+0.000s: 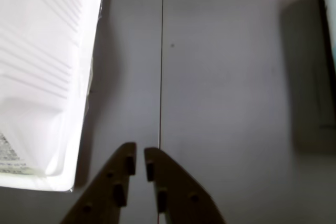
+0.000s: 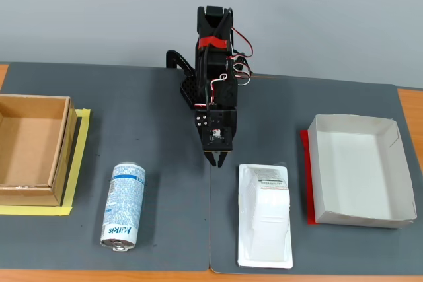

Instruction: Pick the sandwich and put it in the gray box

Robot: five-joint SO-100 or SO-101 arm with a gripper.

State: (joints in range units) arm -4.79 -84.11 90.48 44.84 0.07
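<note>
The sandwich [image 2: 266, 216] is a white wedge-shaped plastic package with a flat rim and a small printed label at its far end, lying on the dark mat at front centre in the fixed view. In the wrist view the sandwich [image 1: 39, 77] fills the left side. My gripper [image 2: 217, 160] hangs over the mat just up and left of the package, not touching it. In the wrist view the gripper [image 1: 140, 162] has its fingertips almost together with nothing between them. The gray box [image 2: 396, 170] stands empty to the right of the sandwich; in the wrist view the can's edge [image 1: 320, 66] shows at right.
A blue-white drink can [image 2: 123, 207] lies on the mat at front left. A brown cardboard box [image 2: 59, 156] on yellow tape stands at the far left. A seam between two mats [image 1: 160, 66] runs under the gripper.
</note>
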